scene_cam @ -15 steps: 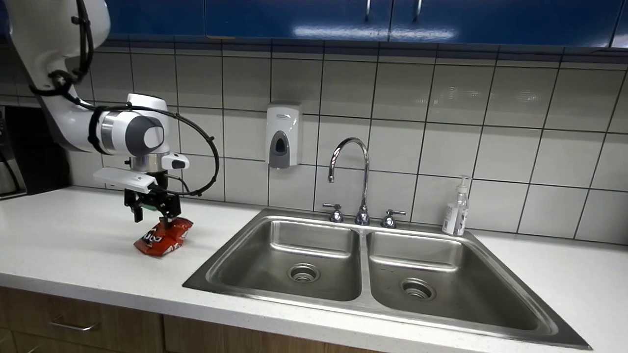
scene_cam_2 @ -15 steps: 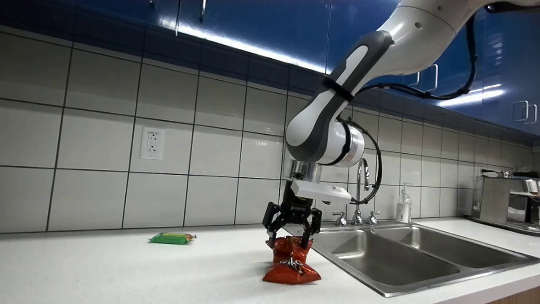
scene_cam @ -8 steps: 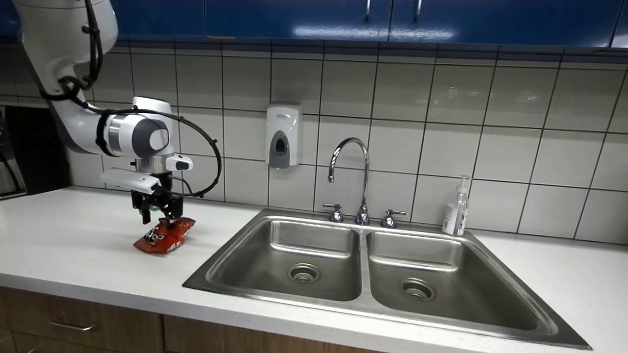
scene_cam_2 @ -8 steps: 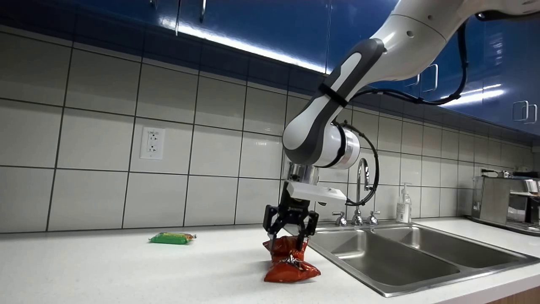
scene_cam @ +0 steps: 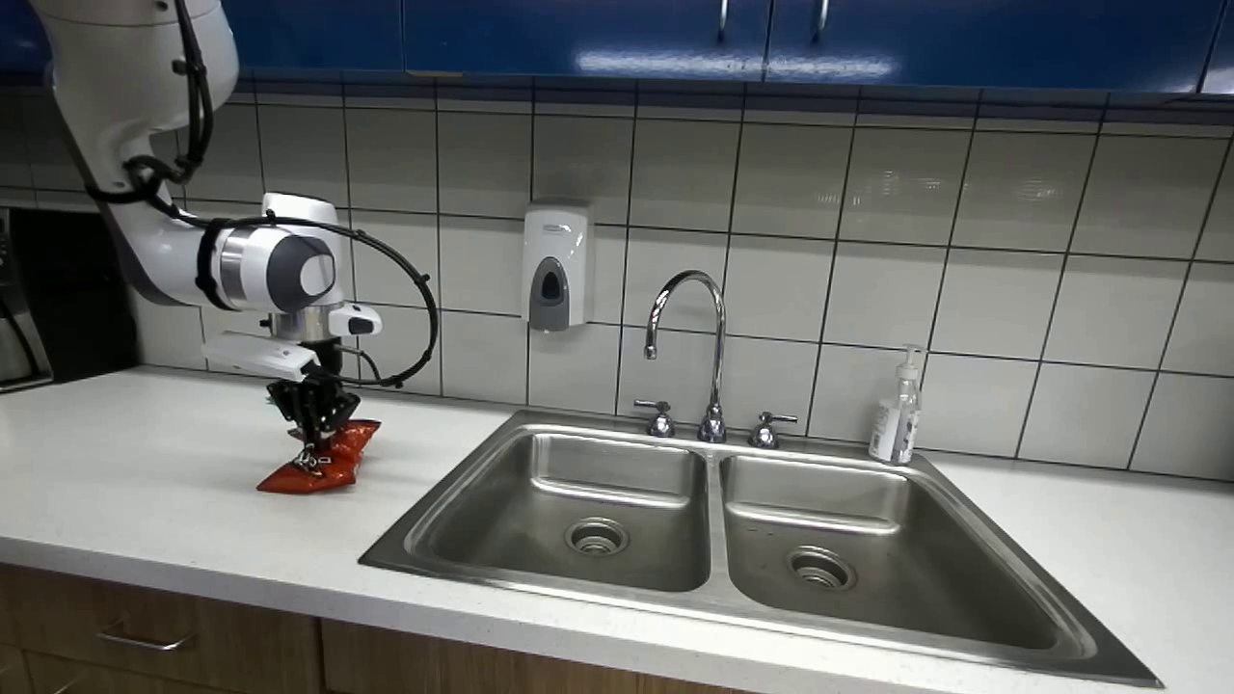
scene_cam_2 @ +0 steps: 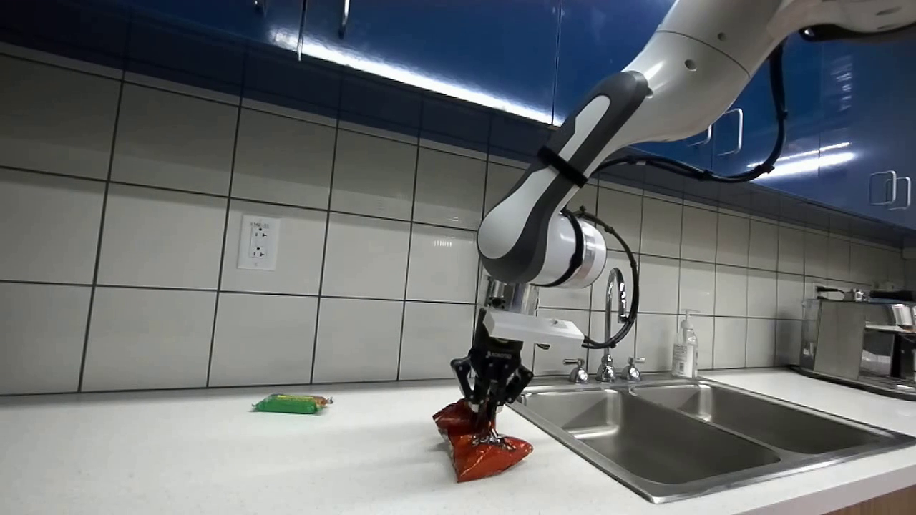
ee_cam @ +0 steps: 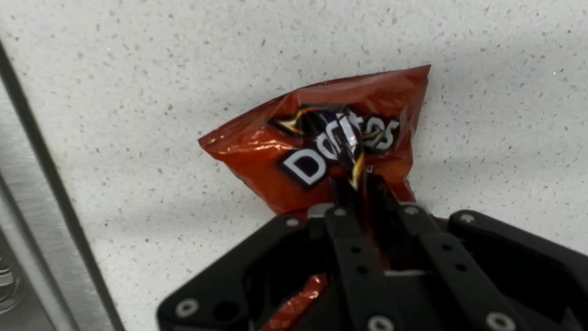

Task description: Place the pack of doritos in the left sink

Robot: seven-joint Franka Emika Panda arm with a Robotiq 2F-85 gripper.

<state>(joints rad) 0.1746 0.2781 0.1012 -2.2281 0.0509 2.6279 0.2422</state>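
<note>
End effector [scene_cam_2: 486, 425] narrower, Doritos pack [ee_cam: 321, 142] btwn fingers [ee_cam: 351, 262]

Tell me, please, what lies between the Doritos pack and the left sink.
White countertop, then steel rim, lie between the pack and the left sink in both exterior views.

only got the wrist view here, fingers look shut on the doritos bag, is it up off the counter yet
Observer: It doesn't look lifted: in both exterior views the pack of doritos rests on the counter.
Operator: ok, anything else lying on that counter that i'd miss
Observer: Yes, in an exterior view a small green pack lies apart from the doritos, near the tiled wall.
Operator: got it, any fixture to mind where im headed
Observer: In an exterior view, a tall curved faucet bends toward the left sink.
</note>
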